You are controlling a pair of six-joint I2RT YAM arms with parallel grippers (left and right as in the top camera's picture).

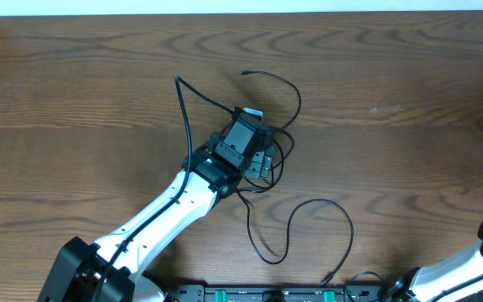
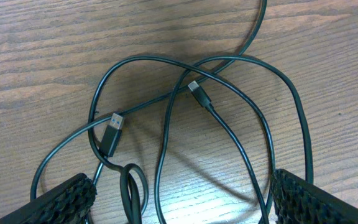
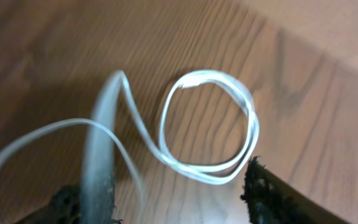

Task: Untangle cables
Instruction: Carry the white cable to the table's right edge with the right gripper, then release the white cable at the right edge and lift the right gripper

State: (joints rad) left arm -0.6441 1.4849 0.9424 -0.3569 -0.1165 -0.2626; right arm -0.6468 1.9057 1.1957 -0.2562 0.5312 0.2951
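Black cables [image 2: 191, 65]: thin, glossy, tangled in crossing loops, flat metal plug [image 2: 112, 129] among them. Lie on table [image 1: 74, 84], brown wood grain, between wide-apart ribbed pads of left gripper [image 2: 188, 193]. White cable [image 3: 207, 74]: blurred coil just ahead of right gripper [image 3: 179, 199], fingers apart.

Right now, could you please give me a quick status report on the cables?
Left gripper open, over the black cables, tangled. Right gripper open, white cable looped below. No obstruction seen.

Brown wood-grain table [image 1: 409, 67], soft light
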